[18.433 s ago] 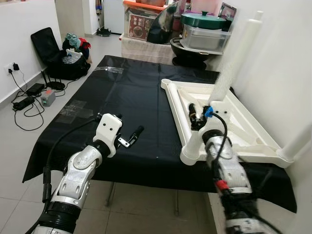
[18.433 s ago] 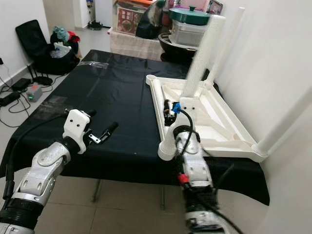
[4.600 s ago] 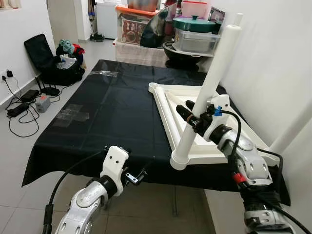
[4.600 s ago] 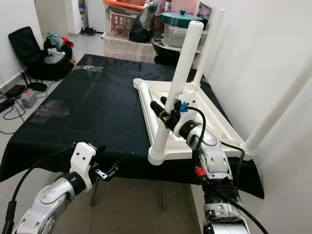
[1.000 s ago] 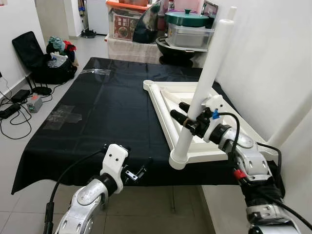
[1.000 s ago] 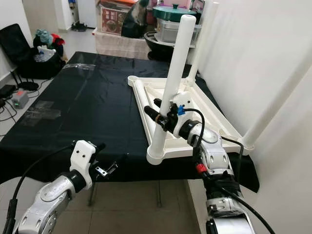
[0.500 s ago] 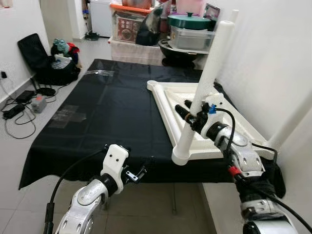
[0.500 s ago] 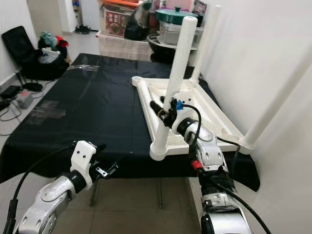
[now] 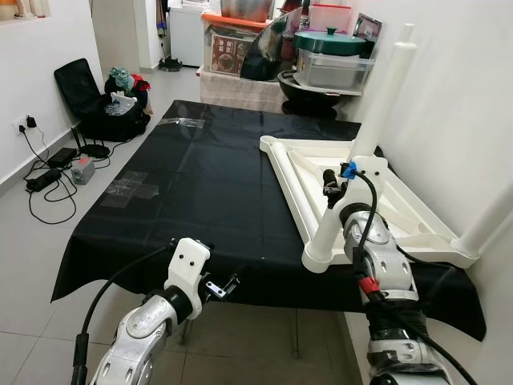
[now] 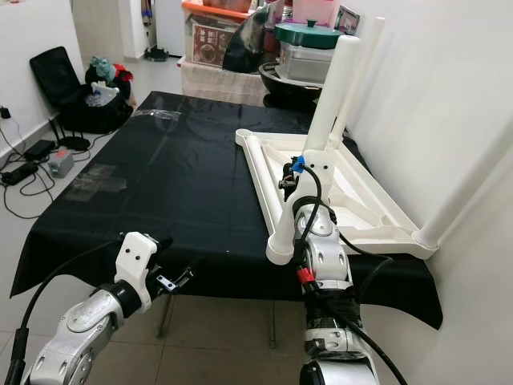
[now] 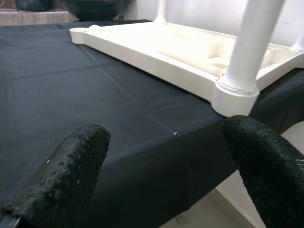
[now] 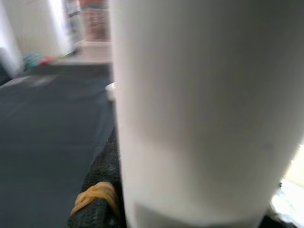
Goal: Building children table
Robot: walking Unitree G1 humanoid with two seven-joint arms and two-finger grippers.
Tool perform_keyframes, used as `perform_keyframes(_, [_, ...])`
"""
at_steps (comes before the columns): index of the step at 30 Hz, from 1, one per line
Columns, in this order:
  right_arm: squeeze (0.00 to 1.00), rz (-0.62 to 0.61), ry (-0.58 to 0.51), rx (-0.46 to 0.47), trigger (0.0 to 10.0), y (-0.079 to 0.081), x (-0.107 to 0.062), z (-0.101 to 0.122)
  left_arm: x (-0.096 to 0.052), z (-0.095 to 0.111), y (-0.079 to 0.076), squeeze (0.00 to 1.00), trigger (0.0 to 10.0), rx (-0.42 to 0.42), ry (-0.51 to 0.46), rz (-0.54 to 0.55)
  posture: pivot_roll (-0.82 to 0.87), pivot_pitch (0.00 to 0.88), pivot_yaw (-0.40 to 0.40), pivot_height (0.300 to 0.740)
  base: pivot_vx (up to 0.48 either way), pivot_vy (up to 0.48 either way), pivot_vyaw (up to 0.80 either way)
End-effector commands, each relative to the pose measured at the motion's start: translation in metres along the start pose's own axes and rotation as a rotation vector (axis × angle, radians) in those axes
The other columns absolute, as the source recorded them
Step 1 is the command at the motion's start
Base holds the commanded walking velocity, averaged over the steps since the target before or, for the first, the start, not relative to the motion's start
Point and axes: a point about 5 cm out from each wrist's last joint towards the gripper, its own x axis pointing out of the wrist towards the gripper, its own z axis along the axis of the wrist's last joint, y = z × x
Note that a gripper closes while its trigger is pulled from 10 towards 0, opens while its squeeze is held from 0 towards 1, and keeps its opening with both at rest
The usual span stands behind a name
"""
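Note:
A white children's table top (image 9: pixel 286 183) lies upside down on the right part of a black-covered table (image 9: pixel 200 176). One white leg (image 9: pixel 377 104) stands tilted in its near corner socket (image 9: pixel 321 255). My right gripper (image 9: pixel 329 186) is shut on this leg a little above the socket; in the right wrist view the leg (image 12: pixel 199 109) is pressed against a finger (image 12: pixel 95 202) with a yellow band. Another leg (image 9: pixel 489 220) stands at the right corner and one more (image 10: pixel 365 68) at the far side. My left gripper (image 9: pixel 227 286) hangs open at the table's near edge, holding nothing (image 11: pixel 166 135).
Storage boxes and a green-lidded pot (image 9: pixel 333 48) are stacked past the table's far end. A white wall (image 9: pixel 465 112) runs close along the right. On the floor at left are a black chair with bags (image 9: pixel 96 92) and cables with a power strip (image 9: pixel 52 160).
The camera has shifted. My right wrist has turned only a little. The left arm has moved lower.

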Motion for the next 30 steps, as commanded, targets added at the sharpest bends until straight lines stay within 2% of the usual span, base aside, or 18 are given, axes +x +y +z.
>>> perform_keyframes(1, [0.00,-0.173,0.069,-0.024,0.0,-0.018,-0.006,-0.016,0.002,-0.002,-0.002,0.00,10.0,0.006,0.007,-0.012,0.10,0.000,-0.114,0.740,0.000,0.000,0.00])
perform_keyframes(9, [0.00,-0.255,0.094,-0.016,0.0,-0.007,-0.019,-0.024,0.001,-0.002,-0.003,0.00,10.0,0.008,0.006,-0.006,0.11,0.000,-0.123,0.740,0.000,0.000,0.00])
perform_keyframes(10, [0.00,-0.245,0.106,-0.015,4.7,-0.002,-0.020,-0.026,0.001,-0.001,-0.002,0.00,10.0,0.009,0.006,-0.002,0.11,0.000,-0.124,0.740,0.000,0.000,0.00])
perform_keyframes(11, [0.00,-0.245,0.106,-0.015,4.7,-0.002,-0.020,-0.026,0.001,-0.001,-0.002,0.00,10.0,0.009,0.006,-0.002,0.11,0.000,-0.124,0.740,0.000,0.000,0.00])
perform_keyframes(12, [0.00,-0.229,0.107,-0.013,10.0,0.001,-0.019,-0.025,0.001,-0.001,-0.002,0.00,10.0,0.009,0.006,0.000,0.10,0.000,-0.125,0.740,0.000,0.000,0.00])
perform_keyframes(23, [0.00,-0.213,0.087,-0.024,10.0,-0.005,-0.020,-0.020,0.000,-0.003,-0.003,0.00,10.0,0.007,0.010,-0.007,0.10,0.000,-0.119,0.740,0.000,0.000,0.00])
perform_keyframes(24, [1.00,-0.222,0.070,-0.007,10.0,-0.007,-0.022,-0.018,0.000,-0.003,-0.003,0.00,10.0,0.007,0.010,-0.006,0.10,0.000,-0.118,0.740,0.000,0.000,0.00])
perform_keyframes(28, [1.00,-0.187,0.061,-0.002,10.0,-0.003,-0.021,-0.013,0.000,-0.002,-0.002,0.00,10.0,0.007,0.010,-0.006,0.09,0.000,-0.116,0.740,0.000,0.000,0.00])
perform_keyframes(29, [0.00,-0.161,0.050,0.010,10.0,-0.002,-0.021,-0.011,0.000,-0.002,-0.003,0.00,10.0,0.007,0.010,-0.008,0.09,0.000,-0.116,0.740,0.000,0.000,0.00])
perform_keyframes(30, [0.00,-0.093,0.023,0.041,10.0,0.001,-0.019,-0.006,0.001,-0.002,-0.003,0.00,10.0,0.006,0.010,-0.010,0.09,0.000,-0.116,0.740,0.000,0.000,0.00])
